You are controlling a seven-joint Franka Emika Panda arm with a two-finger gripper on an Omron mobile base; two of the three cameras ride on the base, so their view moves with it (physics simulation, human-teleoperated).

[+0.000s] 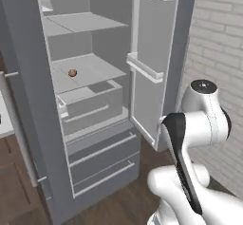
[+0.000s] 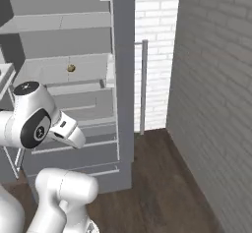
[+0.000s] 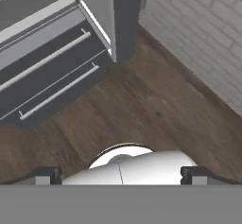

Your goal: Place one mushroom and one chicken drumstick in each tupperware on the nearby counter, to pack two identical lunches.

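A small mushroom (image 1: 72, 72) with a rounded brown cap lies on the middle shelf of the open grey fridge (image 1: 90, 100); the right base view shows the mushroom (image 2: 71, 68) on that same shelf. My gripper (image 3: 120, 176) is open, with its two dark fingertips (image 3: 47, 175) wide apart and nothing between them. It points down at the wooden floor in front of the fridge's lower drawers, far below the mushroom. A sliver of the light counter (image 1: 4, 122) shows at the far left. The chicken drumstick and the tupperware are out of view.
The fridge door (image 1: 154, 62) stands open to the right, with door racks on its inside. Two bar-handled drawers (image 3: 52, 72) sit at the fridge's base. A grey brick wall (image 2: 216, 104) closes in the right side. Wooden floor (image 3: 156, 109) lies between the fridge and the wall.
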